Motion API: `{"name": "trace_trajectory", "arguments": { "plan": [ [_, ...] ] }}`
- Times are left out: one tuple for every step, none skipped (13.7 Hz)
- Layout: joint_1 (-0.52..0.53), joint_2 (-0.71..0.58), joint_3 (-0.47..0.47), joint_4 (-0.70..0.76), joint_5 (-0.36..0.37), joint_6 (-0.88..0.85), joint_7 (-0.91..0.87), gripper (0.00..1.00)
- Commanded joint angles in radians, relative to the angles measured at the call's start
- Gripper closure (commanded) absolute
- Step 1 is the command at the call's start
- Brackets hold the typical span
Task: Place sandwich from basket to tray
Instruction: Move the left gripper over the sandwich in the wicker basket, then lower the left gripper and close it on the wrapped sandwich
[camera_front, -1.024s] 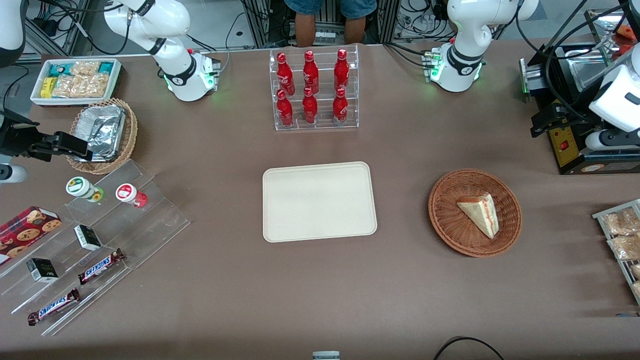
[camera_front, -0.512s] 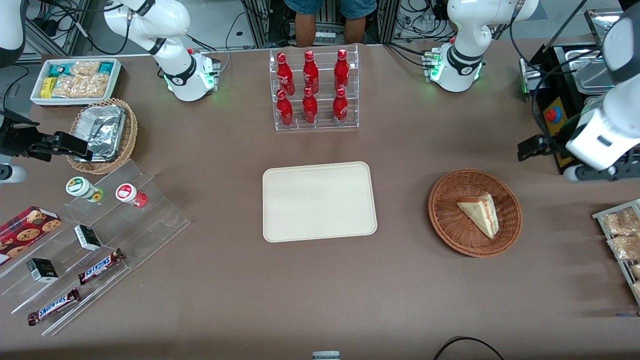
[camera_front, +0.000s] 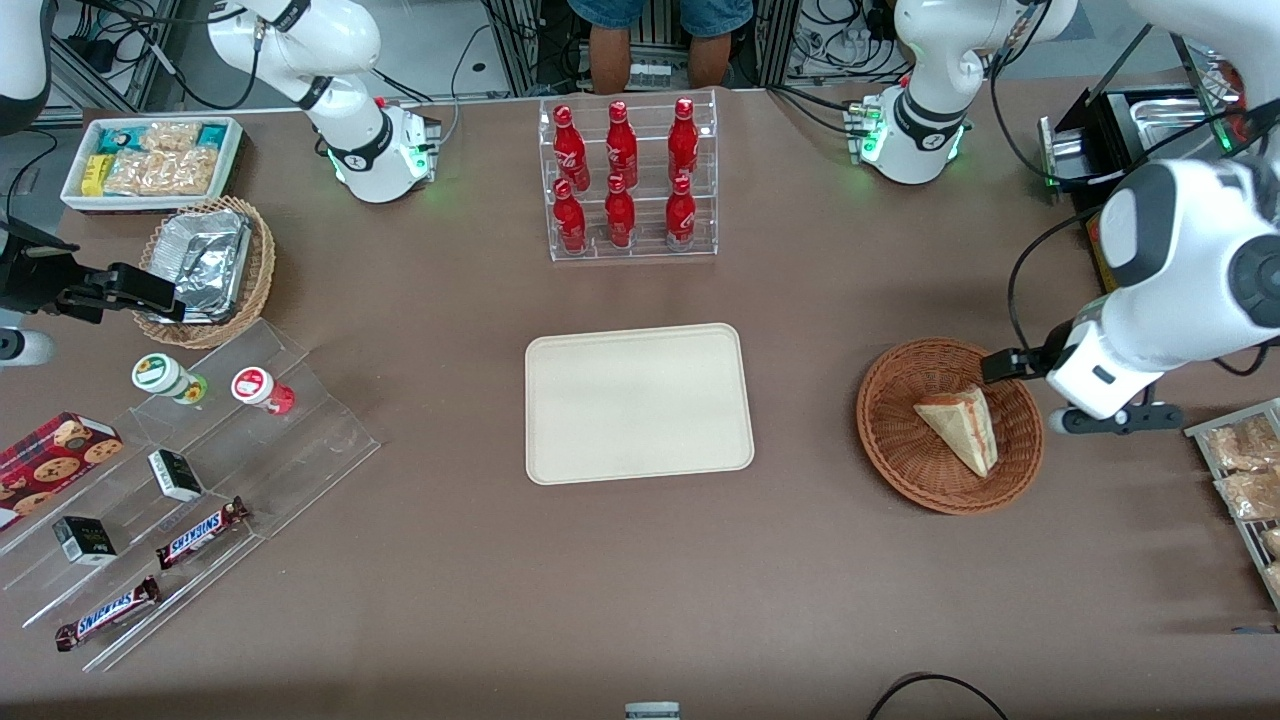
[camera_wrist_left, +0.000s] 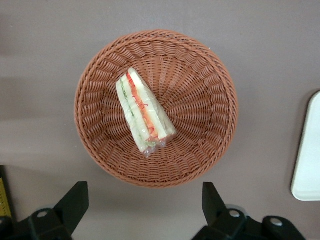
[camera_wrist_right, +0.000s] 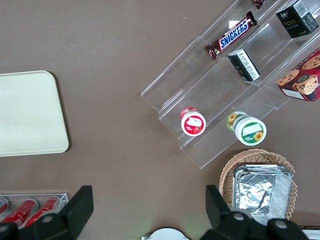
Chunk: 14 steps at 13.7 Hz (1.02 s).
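The sandwich (camera_front: 960, 428) lies flat in the basket (camera_front: 900, 440), its filling edge turned up toward the wrist camera, roughly at the basket's centre in the front view; it rests on the weave, wrapped in clear film, untouched. The tray (camera_front: 638, 403) lies bare at 9 o'clock from the basket, well apart, presumably kept free to receive the wedge. The gripper (camera_wrist_left: 145, 205) hangs above the basket's edge on the working arm's side, pointing down; this placement reads as an approach to line up over the sandwich. Its fingers (camera_wrist_left: 75, 200) stand wide apart, spread wider than the sandwich, holding nothing and touching nothing; no descent into the basket is yet evident.
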Motion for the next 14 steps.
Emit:
{"name": "trace_trajectory", "arguments": {
  "plan": [
    [-0.001, 0.016, 0.002, -0.029, 0.0, 0.054, -0.018, 0.0],
    [-0.001, 0.018, 0.002, -0.038, 0.0, 0.065, -0.019, 0.0],
    [0.001, 0.027, 0.002, -0.043, 0.0, 0.069, -0.039, 0.0],
    [0.001, 0.031, 0.003, -0.043, 0.0, 0.071, -0.083, 0.0],
    [0.001, 0.042, 0.008, -0.043, 0.0, 0.071, -0.136, 0.0],
    [-0.001, 0.047, 0.008, -0.043, 0.0, 0.074, -0.171, 0.0],
    [-0.001, 0.05, 0.008, -0.045, 0.0, 0.086, -0.197, 0.0],
    [0.001, 0.054, 0.008, -0.058, 0.0, 0.11, -0.244, 0.0],
    [0.001, 0.051, 0.008, -0.08, 0.0, 0.152, -0.294, 0.0],
    [-0.001, 0.048, 0.008, -0.106, 0.0, 0.195, -0.361, 0.0],
    [-0.002, 0.05, 0.008, -0.118, 0.0, 0.232, -0.433, 0.0],
    [-0.002, 0.053, 0.008, -0.132, 0.0, 0.258, -0.487, 0.0],
    [-0.002, 0.051, 0.008, -0.155, 0.0, 0.288, -0.519, 0.0],
    [-0.002, 0.044, 0.008, -0.184, 0.0, 0.318, -0.541, 0.0]
  ]
}}
